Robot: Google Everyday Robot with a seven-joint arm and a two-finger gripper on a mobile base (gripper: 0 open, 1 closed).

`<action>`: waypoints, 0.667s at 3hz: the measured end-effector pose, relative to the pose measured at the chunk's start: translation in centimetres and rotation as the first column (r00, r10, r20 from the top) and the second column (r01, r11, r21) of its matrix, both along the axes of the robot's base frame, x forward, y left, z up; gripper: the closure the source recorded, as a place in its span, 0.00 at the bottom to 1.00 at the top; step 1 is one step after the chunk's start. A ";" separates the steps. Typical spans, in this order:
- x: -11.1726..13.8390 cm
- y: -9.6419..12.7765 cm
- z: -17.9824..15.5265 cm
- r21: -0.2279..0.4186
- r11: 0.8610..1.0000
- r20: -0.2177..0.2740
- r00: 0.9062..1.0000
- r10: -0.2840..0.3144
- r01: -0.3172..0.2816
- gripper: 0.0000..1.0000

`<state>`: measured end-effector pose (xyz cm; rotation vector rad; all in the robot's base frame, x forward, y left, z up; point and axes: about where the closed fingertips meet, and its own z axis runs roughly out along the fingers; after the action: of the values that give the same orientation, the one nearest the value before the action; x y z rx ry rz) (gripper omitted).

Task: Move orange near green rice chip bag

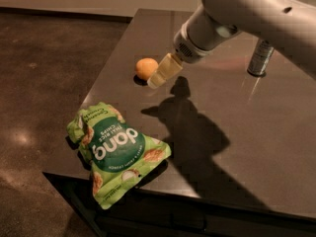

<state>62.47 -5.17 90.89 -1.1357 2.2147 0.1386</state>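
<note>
My fingers (157, 79) hang at three o'clock of the orange (145, 68), angled to take it; they are wide open. The green rice chip bag (116, 149) lies toward seven o'clock.

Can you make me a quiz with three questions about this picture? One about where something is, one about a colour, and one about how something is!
1. Where is the gripper?
A) close beside the orange
B) far from the orange
C) out of sight

2. What colour is the slim can on the table?
A) red
B) silver
C) blue

3. How is the green rice chip bag?
A) standing upright
B) held up in the air
C) lying down at the table's front corner

Answers:
1 A, it hangs just next to the orange.
2 B, the can looks silver-grey.
3 C, it lies there with its lettering upside down.
</note>
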 end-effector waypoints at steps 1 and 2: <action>2.2 2.0 -1.1 0.010 1.000 0.000 1.000 -0.016 0.016 0.00; 4.9 4.4 -3.2 -0.004 1.000 -0.010 1.000 -0.014 0.014 0.00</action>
<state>67.33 -0.77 87.68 -1.1239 2.2323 0.1339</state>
